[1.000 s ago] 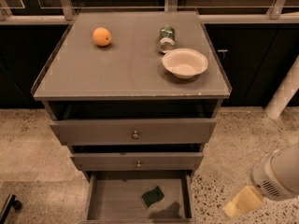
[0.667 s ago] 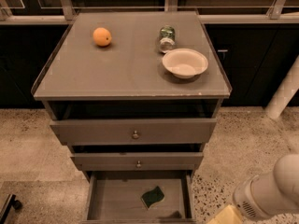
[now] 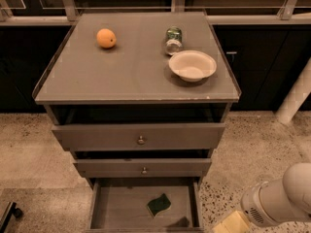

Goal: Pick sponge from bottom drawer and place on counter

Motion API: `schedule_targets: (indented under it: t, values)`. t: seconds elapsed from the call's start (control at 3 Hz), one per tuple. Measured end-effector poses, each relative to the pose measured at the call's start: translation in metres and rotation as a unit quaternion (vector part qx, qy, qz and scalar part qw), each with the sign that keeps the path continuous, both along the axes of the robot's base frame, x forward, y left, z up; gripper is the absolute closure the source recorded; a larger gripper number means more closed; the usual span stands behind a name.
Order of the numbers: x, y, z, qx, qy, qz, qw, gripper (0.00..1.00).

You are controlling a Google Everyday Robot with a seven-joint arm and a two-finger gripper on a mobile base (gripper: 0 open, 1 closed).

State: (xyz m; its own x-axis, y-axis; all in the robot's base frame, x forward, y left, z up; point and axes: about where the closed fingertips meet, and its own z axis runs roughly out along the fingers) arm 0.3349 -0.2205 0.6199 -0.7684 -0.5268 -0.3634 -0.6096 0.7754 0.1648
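Note:
The dark green wavy sponge [image 3: 159,205] lies flat on the floor of the bottom drawer [image 3: 116,208], which is pulled open, right of its middle. The grey counter [image 3: 131,72] tops the cabinet above. My gripper [image 3: 228,223] is at the bottom right of the view, low beside the drawer's right wall, on the end of the white arm [image 3: 279,198]. It is to the right of the sponge and apart from it. Its tip is cut off by the lower edge of the view.
On the counter stand an orange [image 3: 106,38] at the back left, a green-topped jar [image 3: 173,40] lying at the back right, and a pale bowl [image 3: 192,65] in front of it. Two knobbed drawers [image 3: 141,139] sit above the bottom drawer. A white post [image 3: 295,97] stands at right.
My arm and gripper have moved down and to the left, closer to the open drawer's right side. The sponge and the things on the counter have not moved.

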Motion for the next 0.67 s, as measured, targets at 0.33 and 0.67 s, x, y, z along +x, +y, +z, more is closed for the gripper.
schedule_targets:
  t: [0.33,0.67]
  values:
    - [0.001,0.001,-0.015,0.021,-0.026,-0.018,0.9993,0.00]
    - [0.024,0.012,-0.038,0.095,-0.099,-0.057,0.9889,0.00]
